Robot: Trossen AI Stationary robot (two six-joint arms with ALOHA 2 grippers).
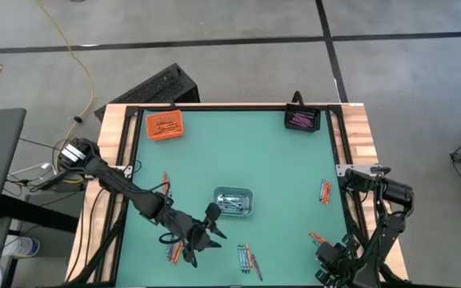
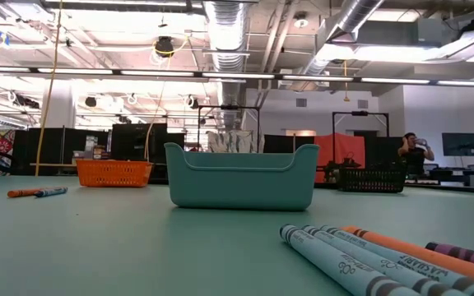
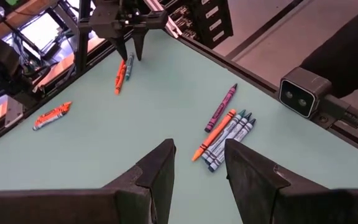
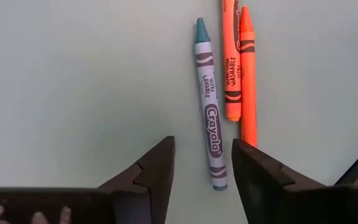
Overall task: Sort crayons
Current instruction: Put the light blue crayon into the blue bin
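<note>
Crayons: thin paper-wrapped sticks scattered on green table (image 1: pixel 278 160), cluster of grey-blue, orange and purple ones (image 3: pixel 224 130) just ahead of left gripper (image 3: pixel 199 163), jaws apart, gripping nothing. Right gripper (image 4: pixel 202 163) at near right corner, fingers spread, empty, above grey-blue crayon (image 4: pixel 208 106) beside two orange crayons (image 4: pixel 240 68).
</note>
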